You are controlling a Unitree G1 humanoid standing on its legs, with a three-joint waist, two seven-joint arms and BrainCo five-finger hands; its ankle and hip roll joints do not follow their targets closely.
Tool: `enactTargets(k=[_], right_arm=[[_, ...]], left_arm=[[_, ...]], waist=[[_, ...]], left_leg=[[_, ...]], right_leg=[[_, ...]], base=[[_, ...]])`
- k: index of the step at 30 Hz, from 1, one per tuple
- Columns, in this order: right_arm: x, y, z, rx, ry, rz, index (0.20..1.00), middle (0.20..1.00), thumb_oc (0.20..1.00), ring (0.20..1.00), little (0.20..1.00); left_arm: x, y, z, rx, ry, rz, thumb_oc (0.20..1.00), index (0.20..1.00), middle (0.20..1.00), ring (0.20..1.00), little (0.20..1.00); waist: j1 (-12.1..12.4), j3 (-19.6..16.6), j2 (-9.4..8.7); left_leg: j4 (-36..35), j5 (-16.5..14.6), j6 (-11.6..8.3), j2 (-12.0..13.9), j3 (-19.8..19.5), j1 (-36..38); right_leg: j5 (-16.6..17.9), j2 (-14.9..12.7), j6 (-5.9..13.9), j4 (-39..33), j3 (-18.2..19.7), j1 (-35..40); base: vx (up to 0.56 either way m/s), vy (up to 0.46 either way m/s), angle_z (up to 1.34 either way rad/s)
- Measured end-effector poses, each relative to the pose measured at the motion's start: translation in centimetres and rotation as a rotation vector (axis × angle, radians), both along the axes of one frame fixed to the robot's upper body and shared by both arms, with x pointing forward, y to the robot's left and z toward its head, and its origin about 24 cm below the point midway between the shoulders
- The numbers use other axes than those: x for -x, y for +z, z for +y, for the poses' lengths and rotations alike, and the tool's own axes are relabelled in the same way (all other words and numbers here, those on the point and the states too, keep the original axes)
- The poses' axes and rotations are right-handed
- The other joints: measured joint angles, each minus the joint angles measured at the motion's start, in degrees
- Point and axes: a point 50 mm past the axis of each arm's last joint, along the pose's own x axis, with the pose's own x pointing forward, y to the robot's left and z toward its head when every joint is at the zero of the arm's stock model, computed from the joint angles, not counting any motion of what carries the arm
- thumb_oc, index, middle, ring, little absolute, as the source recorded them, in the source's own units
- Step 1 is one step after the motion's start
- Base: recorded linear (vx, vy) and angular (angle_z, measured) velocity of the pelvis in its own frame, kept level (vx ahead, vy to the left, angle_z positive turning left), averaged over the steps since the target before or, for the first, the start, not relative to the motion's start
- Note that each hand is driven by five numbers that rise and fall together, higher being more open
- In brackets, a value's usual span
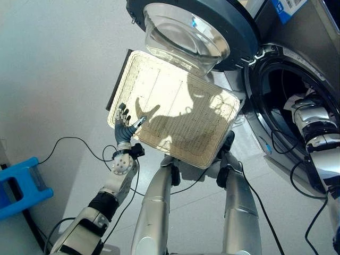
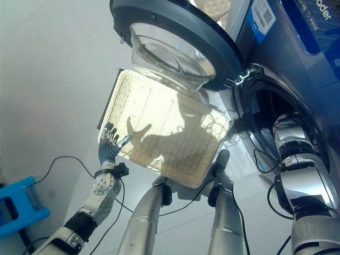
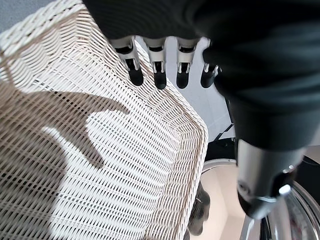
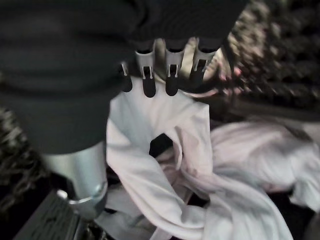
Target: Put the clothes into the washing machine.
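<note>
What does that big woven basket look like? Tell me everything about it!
The basket is a shallow, rectangular tray of pale cream wicker with rounded corners and a raised rim. It looks empty and lies on a dark support below the open washing machine door. The left hand hovers at its edge, fingers straight, its shadow falling across the weave.
</note>
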Motion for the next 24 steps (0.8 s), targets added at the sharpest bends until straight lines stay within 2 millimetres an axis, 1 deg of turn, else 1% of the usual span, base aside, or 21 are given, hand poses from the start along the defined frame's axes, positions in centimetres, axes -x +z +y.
enactTargets(k=[1, 3, 5, 7, 8, 9, 10, 11, 16, 18, 20, 21, 24], right_arm=[[0.0, -0.8, 0.3, 0.036, -0.013, 0.034, 1.000, 1.000, 1.000, 1.000, 1.000], [0.1, -1.3, 0.4, 0.046, -0.019, 0.049, 1.000, 1.000, 1.000, 1.000, 1.000], [0.2, -3.5, 1.2, 0.108, -0.046, 0.115, 1.000, 1.000, 1.000, 1.000, 1.000], [0.2, -5.3, 2.1, 0.128, -0.049, 0.153, 1.000, 1.000, 1.000, 1.000, 1.000], [0.3, -5.7, 2.4, 0.148, -0.055, 0.157, 1.000, 1.000, 1.000, 1.000, 1.000], [0.3, -6.6, 3.2, 0.173, -0.065, 0.161, 1.000, 1.000, 1.000, 1.000, 1.000], [0.3, -6.9, 3.4, 0.174, -0.066, 0.161, 1.000, 1.000, 1.000, 1.000, 1.000], [0.4, -7.6, 4.2, 0.184, -0.079, 0.153, 1.000, 1.000, 1.000, 1.000, 1.000], [0.6, -9.5, 6.5, 0.201, -0.094, 0.113, 1.000, 1.000, 1.000, 1.000, 1.000], [0.7, -10.6, 8.0, 0.204, -0.082, 0.090, 1.000, 1.000, 1.000, 1.000, 1.000], [1.0, -11.2, 8.3, 0.205, -0.084, 0.088, 1.000, 1.000, 1.000, 1.000, 1.000], [1.3, -11.9, 8.7, 0.205, -0.088, 0.095, 1.000, 1.000, 1.000, 1.000, 1.000], [1.7, -13.0, 9.0, 0.184, -0.087, 0.106, 1.000, 1.000, 1.000, 1.000, 1.000]], left_arm=[[0.0, 0.0, -0.2, 0.006, -0.003, -0.002, 1.000, 1.000, 1.000, 1.000, 1.000], [0.0, 0.0, -0.2, 0.007, -0.002, 0.000, 1.000, 1.000, 1.000, 1.000, 1.000], [0.0, -0.4, -0.6, 0.020, -0.004, 0.013, 1.000, 1.000, 1.000, 1.000, 1.000], [0.0, -0.4, -1.2, 0.024, -0.016, 0.010, 1.000, 1.000, 1.000, 1.000, 1.000], [-0.1, -0.4, -1.4, 0.027, -0.021, 0.010, 1.000, 1.000, 1.000, 1.000, 1.000], [-0.1, -0.4, -1.9, 0.028, -0.036, 0.011, 1.000, 1.000, 1.000, 1.000, 1.000], [-0.1, -0.5, -2.1, 0.027, -0.041, 0.012, 1.000, 1.000, 1.000, 1.000, 1.000], [0.0, -0.8, -2.4, 0.026, -0.049, 0.024, 1.000, 1.000, 1.000, 1.000, 1.000], [0.1, -1.8, -2.9, 0.045, -0.035, 0.063, 1.000, 1.000, 1.000, 1.000, 1.000], [0.0, -2.3, -2.8, 0.037, -0.025, 0.082, 1.000, 1.000, 1.000, 1.000, 1.000], [0.0, -2.4, -2.7, 0.039, -0.018, 0.083, 1.000, 1.000, 1.000, 1.000, 1.000], [0.0, -2.9, -2.7, 0.032, -0.008, 0.098, 1.000, 1.000, 1.000, 1.000, 1.000], [0.1, -3.4, -2.6, 0.008, -0.005, 0.116, 1.000, 1.000, 1.000, 1.000, 1.000]], waist=[[0.35, 0.00, 0.00], [0.44, 0.00, 0.00], [0.36, 0.00, 0.00], [0.28, -0.03, 0.04], [0.17, -0.03, 0.04], [-0.03, -0.03, 0.04], [-0.04, -0.03, 0.04], [-0.04, -0.03, 0.04], [-0.73, -0.03, 0.04], [-1.16, -0.03, 0.04], [-1.17, -0.03, 0.04], [-1.24, -0.03, 0.04], [-1.25, -0.03, 0.04]], left_leg=[[0.05, 0.00, 0.00, 0.01, 0.02, 0.09], [0.13, 0.01, 0.01, -0.01, -0.01, 0.15], [0.05, 0.03, 0.02, -0.16, -0.41, 1.14], [-0.17, 0.07, 0.08, -0.37, -0.65, 2.27], [-0.38, 0.08, 0.11, -0.52, -0.78, 2.44], [-0.83, 0.34, 0.10, -0.84, -1.13, 2.61], [-0.91, 0.44, 0.09, -0.88, -1.15, 2.61], [-0.96, 0.53, 0.10, -0.96, -1.24, 2.62], [-1.07, 0.53, 0.10, -1.05, -1.26, 2.60], [-1.27, 0.54, 0.10, -1.09, -1.26, 2.62], [-1.43, 0.60, 0.21, -1.09, -1.25, 2.85], [-1.45, 0.55, 0.14, -1.04, -1.36, 3.30], [-1.77, 0.48, 0.03, -0.91, -1.41, 4.37]], right_leg=[[0.00, -0.01, -0.01, 0.09, 0.00, 0.05], [0.00, -0.06, -0.01, 0.21, 0.00, 0.14], [-0.23, -0.58, -0.10, 0.70, -0.74, 1.13], [-0.44, -0.86, -0.02, 0.80, -1.12, 2.26], [-0.51, -0.96, 0.05, 0.94, -1.23, 2.40], [-0.96, -1.18, 0.40, 0.99, -1.43, 2.55], [-0.95, -1.35, 0.40, 0.98, -1.48, 2.55], [-0.95, -1.45, 0.41, 1.00, -1.59, 2.56], [-0.99, -1.51, 0.50, 0.94, -1.67, 2.59], [-1.11, -1.56, 0.58, 0.90, -1.95, 2.67], [-1.08, -1.58, 0.47, 0.88, -2.04, 2.90], [-1.04, -1.37, 0.31, 0.88, -2.27, 3.52], [-1.22, -1.24, 0.29, 0.70, -2.44, 4.53]], base=[[0.00, 0.000, 0.00], [0.00, 0.002, 0.02], [0.00, 0.007, 0.07], [0.00, 0.011, 0.08], [-0.01, 0.013, 0.13], [-0.01, 0.009, 0.12], [-0.01, 0.023, 0.10], [0.00, 0.022, 0.04], [0.00, 0.013, 0.00], [0.00, 0.006, 0.02], [0.00, 0.000, 0.00], [0.01, 0.008, 0.03], [0.00, 0.000, 0.00]])
